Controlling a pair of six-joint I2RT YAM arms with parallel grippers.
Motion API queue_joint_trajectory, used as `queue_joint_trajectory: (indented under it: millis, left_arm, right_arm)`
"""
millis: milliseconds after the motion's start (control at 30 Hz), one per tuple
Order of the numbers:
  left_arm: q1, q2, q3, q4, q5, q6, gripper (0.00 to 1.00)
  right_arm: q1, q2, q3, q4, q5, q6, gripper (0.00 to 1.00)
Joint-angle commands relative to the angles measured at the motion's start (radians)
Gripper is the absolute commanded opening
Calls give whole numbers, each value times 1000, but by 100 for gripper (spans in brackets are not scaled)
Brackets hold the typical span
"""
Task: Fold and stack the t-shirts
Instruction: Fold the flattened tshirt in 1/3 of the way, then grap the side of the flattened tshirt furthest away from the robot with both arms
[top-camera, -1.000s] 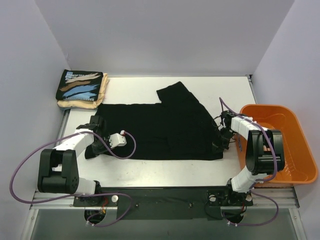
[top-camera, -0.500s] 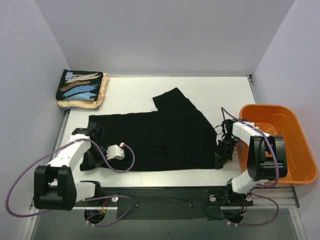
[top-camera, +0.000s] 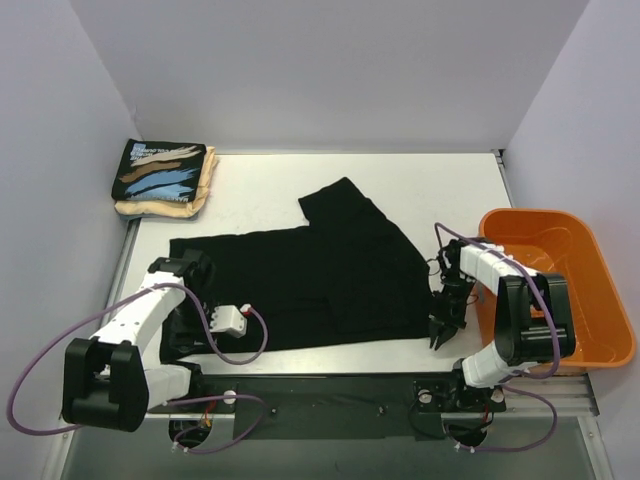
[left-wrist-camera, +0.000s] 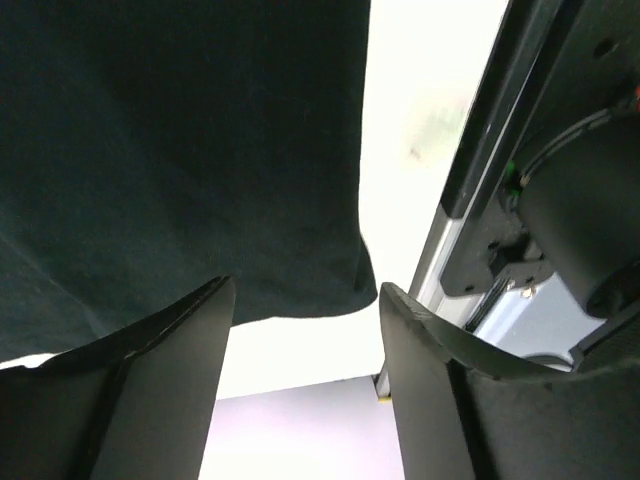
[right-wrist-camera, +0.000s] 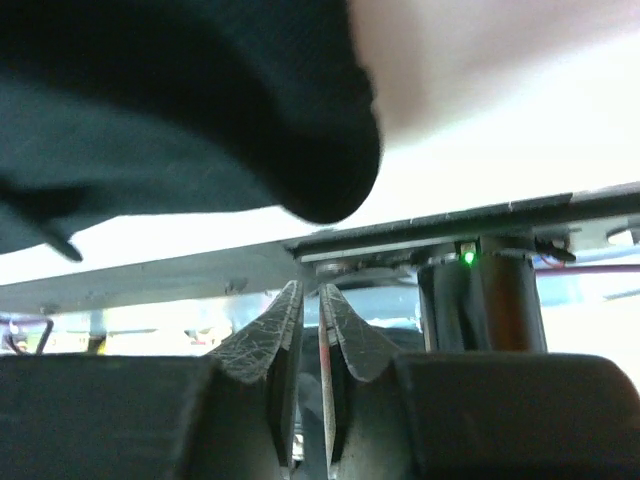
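One change: left claw (left-wrist-camera: 305, 290) wide, off t-shirt (top-camera: 300, 285)

The plain black t-shirt (top-camera: 300, 280) lies spread on the tabletop (top-camera: 420, 180). A folded printed t-shirt (top-camera: 160, 170) sits atop a cream t-shirt (top-camera: 150, 209) at the far left corner. An orange basket (top-camera: 585, 290) stands at the right edge.

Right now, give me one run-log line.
plain black cloth t-shirt: lying on white table | left gripper: open | right gripper: shut

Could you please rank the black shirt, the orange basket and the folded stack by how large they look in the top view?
Largest to smallest:
1. black shirt
2. orange basket
3. folded stack
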Motion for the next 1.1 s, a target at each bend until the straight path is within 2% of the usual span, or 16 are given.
queue_joint_trajectory:
  millis: [0,33,67,100,133,167,200,267,367,433,467,567,700,767,933,1067]
  left_arm:
    - [28,44,98,-9,-116,-22,72]
    - [43,66,176,-23,-101,-22,73]
    - [78,86,218,-34,-56,-36,74]
    - [114,124,317,-31,-35,-57,74]
    - [137,173,365,-4,41,-118,75]
    - [199,210,469,16,73,-173,75]
    - [217,275,569,52,143,-294,75]
    - [260,369,679,93,200,-490,74]
    - [264,454,743,173,232,-715,70]
    - [269,508,767,242,237,-923,70]
    - [272,535,784,289,222,-968,70]
    - [304,586,809,374,200,-1141,70]
    - [329,618,818,524,81,-1258,73]
    - [333,636,821,560,65,-1289,74]
    - [364,725,832,600,41,-1332,75]
    - [369,804,859,603,36,-1295,67]
  right_arm:
    - [77,-44,190,-170,-36,-59,14]
    - [115,-32,327,-217,-33,-91,17]
    - [130,-5,397,-231,-41,-111,26]
    - [162,15,562,-250,-59,-144,30]
    - [186,64,732,-251,-62,-164,41]
    - [193,92,808,-247,-53,-184,46]
    - [201,164,974,-242,-48,-194,56]
    - [201,286,1185,-189,-48,-214,59]
    - [198,489,1458,-124,-39,-215,60]
    - [193,623,1600,-46,-39,-197,60]
    - [187,684,1638,38,-41,-173,60]
    - [170,773,1610,239,-50,-104,63]
    - [111,897,1536,491,-108,114,63]
    - [101,951,1530,605,-180,151,63]
    - [115,1049,1568,652,-154,160,63]
    - [111,1079,1527,608,-107,242,57]
